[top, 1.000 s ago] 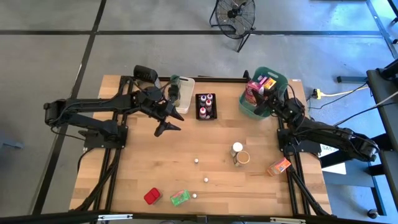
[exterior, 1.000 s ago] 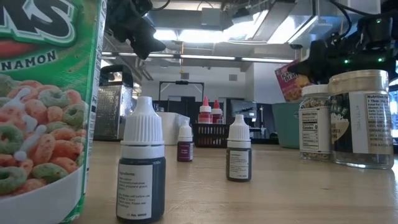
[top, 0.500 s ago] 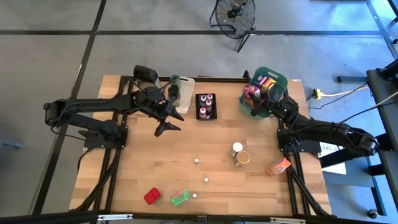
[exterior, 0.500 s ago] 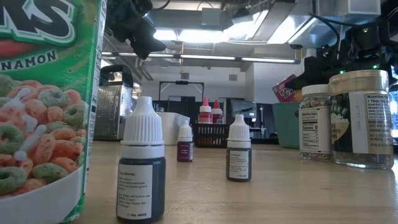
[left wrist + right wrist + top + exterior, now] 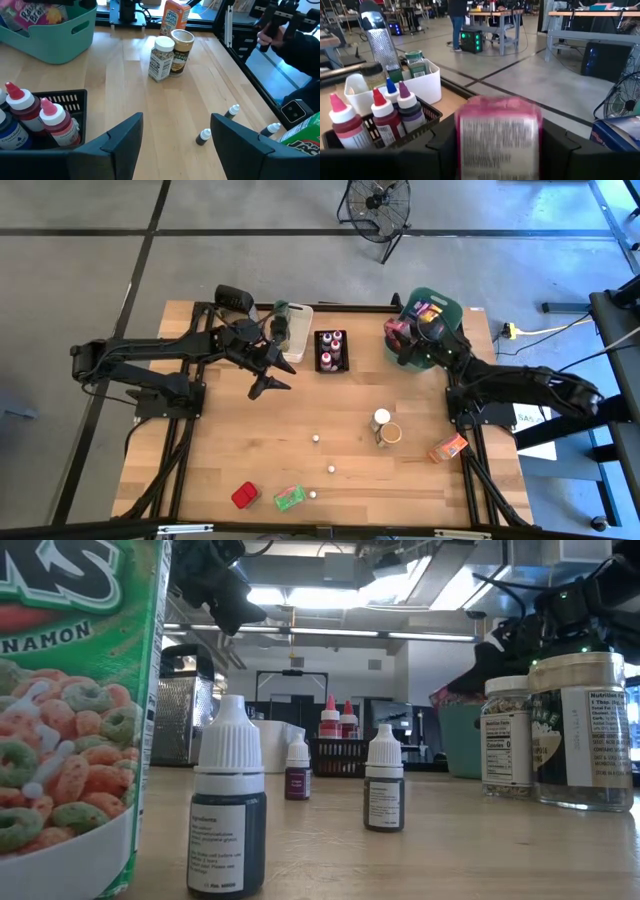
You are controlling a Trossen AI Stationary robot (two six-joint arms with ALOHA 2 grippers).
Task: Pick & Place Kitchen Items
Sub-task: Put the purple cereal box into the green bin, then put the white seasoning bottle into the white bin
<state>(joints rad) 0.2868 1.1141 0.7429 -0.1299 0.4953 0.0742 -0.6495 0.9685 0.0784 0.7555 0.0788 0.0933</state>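
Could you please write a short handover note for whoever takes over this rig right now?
Right gripper is over the teal bin, with a pink packet between its fingers.
Left gripper hangs open and empty near the black basket.
Done: several packets in the teal bin, bottles in the basket.
Left: two jars, orange packet, red packet, green packet, three small bottles.

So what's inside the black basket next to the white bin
The black basket holds squeeze bottles standing upright: two red ones with red tips and a dark one show clearly, with a blue tip behind. The basket's wall covers their lower parts, so any others can't be told.
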